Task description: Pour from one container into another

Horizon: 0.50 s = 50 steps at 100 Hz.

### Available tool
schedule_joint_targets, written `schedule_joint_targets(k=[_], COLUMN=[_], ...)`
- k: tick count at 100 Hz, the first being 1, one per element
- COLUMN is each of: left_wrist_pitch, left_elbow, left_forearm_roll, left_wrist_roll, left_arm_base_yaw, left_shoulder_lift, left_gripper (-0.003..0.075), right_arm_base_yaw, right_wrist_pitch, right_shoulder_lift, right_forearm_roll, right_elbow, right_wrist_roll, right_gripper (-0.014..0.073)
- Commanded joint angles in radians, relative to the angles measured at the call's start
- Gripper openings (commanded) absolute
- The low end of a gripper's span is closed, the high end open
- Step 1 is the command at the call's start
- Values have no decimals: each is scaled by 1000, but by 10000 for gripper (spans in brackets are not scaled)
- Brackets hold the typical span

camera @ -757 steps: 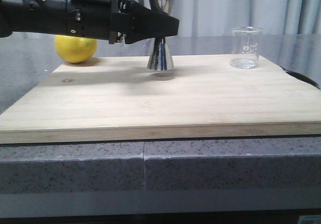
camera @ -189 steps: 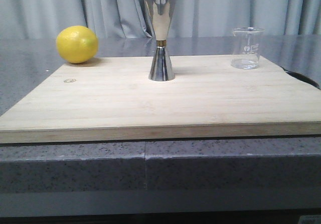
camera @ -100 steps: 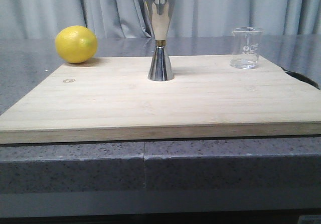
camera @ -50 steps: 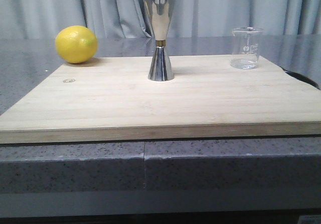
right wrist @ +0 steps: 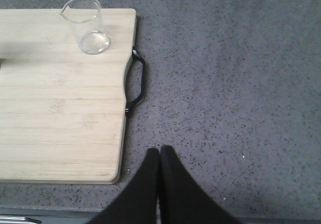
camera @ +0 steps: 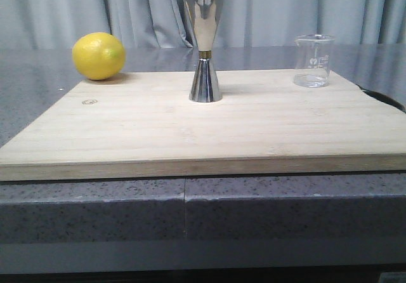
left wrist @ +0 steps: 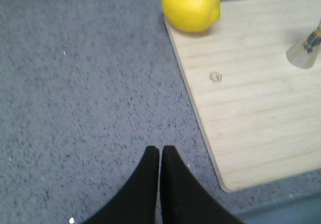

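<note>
1. Your beaker [camera: 313,61] stands upright at the board's [camera: 203,131] far right corner — long axis vertical, mouth up.
2. Your jigger [camera: 204,48] stands upright mid-board, near the far edge.
3. Left gripper [left wrist: 159,156] and right gripper [right wrist: 159,156] — both pressed together over the counter [right wrist: 225,83], holding nothing.

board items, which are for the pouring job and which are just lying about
For the job: beaker, jigger.
Lying about: lemon, board under them.
</note>
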Motion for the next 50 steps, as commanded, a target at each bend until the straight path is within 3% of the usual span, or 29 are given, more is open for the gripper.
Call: schedule_joint_targets(k=[1, 10, 24, 50], left_wrist_pitch=[-222, -446, -670, -859], left_elbow=[77, 263, 504, 809], left_forearm_roll=[-61, -70, -70, -71], left_wrist_roll=[139, 177, 177, 177], left_arm_base_yaw=[71, 146, 213, 243], left_shoulder_lift=[-81, -201, -375, -642], left_gripper=[-21, -21, -21, -21], right_arm_base_yaw=[-1, -1, -1, -1], right_wrist_pitch=[-70, -70, -70, -70], right_shoulder_lift=[1, 1, 1, 1], right_forearm_roll=[-11, -11, -11, -11], right_elbow=[-23, -23, -23, -23], right_wrist_roll=[-10, -10, -10, -10], right_gripper=[-69, -69, -69, -69])
